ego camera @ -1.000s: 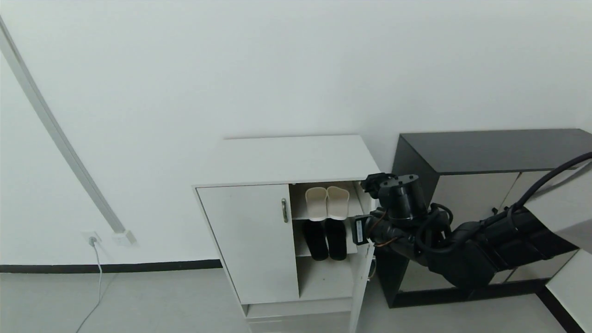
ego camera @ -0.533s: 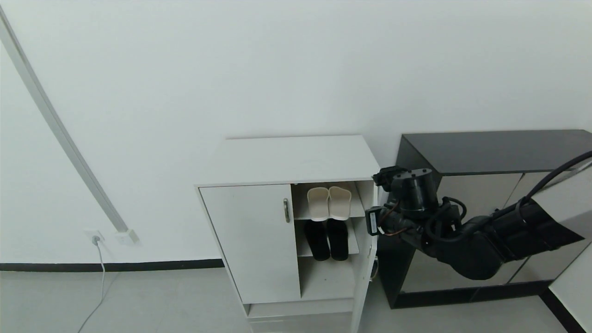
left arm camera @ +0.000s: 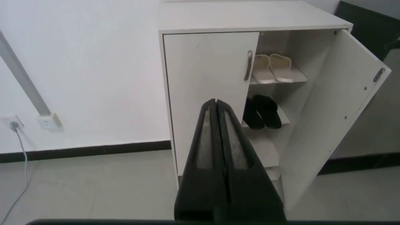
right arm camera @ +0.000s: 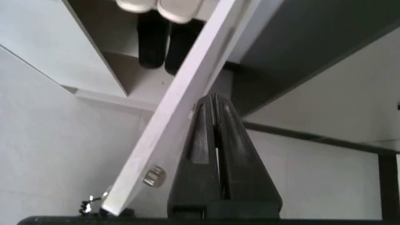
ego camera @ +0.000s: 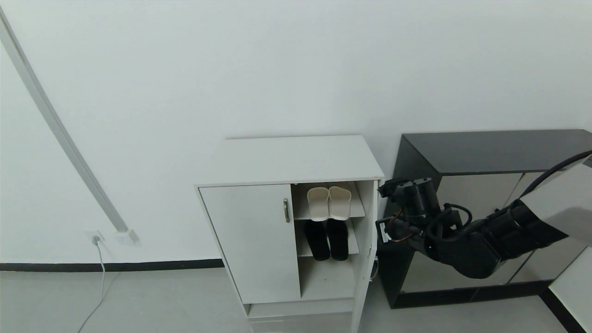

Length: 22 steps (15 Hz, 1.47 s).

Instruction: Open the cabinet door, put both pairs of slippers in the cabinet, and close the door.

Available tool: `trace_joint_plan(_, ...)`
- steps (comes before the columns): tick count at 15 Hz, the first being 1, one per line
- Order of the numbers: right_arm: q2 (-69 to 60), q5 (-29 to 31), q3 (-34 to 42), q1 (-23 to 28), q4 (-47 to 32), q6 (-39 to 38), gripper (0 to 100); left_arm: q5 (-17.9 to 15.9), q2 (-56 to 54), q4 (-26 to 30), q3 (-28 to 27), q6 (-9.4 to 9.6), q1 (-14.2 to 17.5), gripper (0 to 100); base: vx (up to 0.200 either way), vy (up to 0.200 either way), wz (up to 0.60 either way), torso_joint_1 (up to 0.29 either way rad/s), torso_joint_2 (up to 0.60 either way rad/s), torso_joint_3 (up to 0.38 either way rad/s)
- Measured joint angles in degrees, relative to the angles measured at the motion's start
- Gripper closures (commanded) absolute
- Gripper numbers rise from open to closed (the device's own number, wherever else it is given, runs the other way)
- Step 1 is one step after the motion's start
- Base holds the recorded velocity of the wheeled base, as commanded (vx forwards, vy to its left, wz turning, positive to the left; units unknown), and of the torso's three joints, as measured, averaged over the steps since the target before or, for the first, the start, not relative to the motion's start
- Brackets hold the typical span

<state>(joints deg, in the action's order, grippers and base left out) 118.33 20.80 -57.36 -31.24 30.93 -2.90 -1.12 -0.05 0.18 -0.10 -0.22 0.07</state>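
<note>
The white cabinet [ego camera: 291,159] stands against the wall, its left door [ego camera: 252,240] closed and its right door [ego camera: 367,259] swung open towards me. A beige pair of slippers [ego camera: 329,203] lies on the top shelf, a black pair [ego camera: 326,239] on the shelf below. My right gripper [ego camera: 385,186] is shut and empty, just right of the open door's outer face near its top. Close in front of it are the door edge [right arm camera: 187,94] and a door knob [right arm camera: 154,177]. My left gripper [left arm camera: 216,107] is shut, held back before the cabinet [left arm camera: 206,69].
A low black cabinet [ego camera: 485,148] stands right beside the white one, behind my right arm. A wall socket with a cable [ego camera: 95,240] and a slanted conduit [ego camera: 55,129] are on the left wall. Bare floor [ego camera: 138,305] lies left of the cabinet.
My right arm has moved a little right, to the outer side of the open door. The slippers have stayed on their shelves.
</note>
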Motion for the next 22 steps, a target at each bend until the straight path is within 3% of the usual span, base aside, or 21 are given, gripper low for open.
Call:
trace_joint_plan(5,3.3,-1.7,-0.6,-1.1,2.0,-1.3,100,0.0,0.0,0.0,0.0,0.0,0.0,100,0.0,0.0,0.0,0.0,0.0,0.0)
trace_joint_plan(9,5.7,-4.6,-0.9,-2.3,12.1,-4.6,100,0.0,0.0,0.0,0.0,0.0,0.0,100,0.0,0.0,0.0,0.0,0.0,0.0)
trace_joint_plan(12,6.6,-9.7,-0.1,-2.4,16.7,-6.1,100,0.0,0.0,0.0,0.0,0.0,0.0,100,0.0,0.0,0.0,0.0,0.0,0.0)
trace_joint_plan(16,7.0,-24.1,5.4,0.2,24.2,-7.5,100,0.0,0.0,0.0,0.0,0.01,0.0,100,0.0,0.0,0.0,0.0,0.0,0.0)
trace_joint_plan(22,8.8,-26.1,7.6,1.7,26.1,-7.2,100,0.0,0.0,0.0,0.0,0.06,0.0,100,0.167,0.0,0.0,-0.001,0.0,0.0)
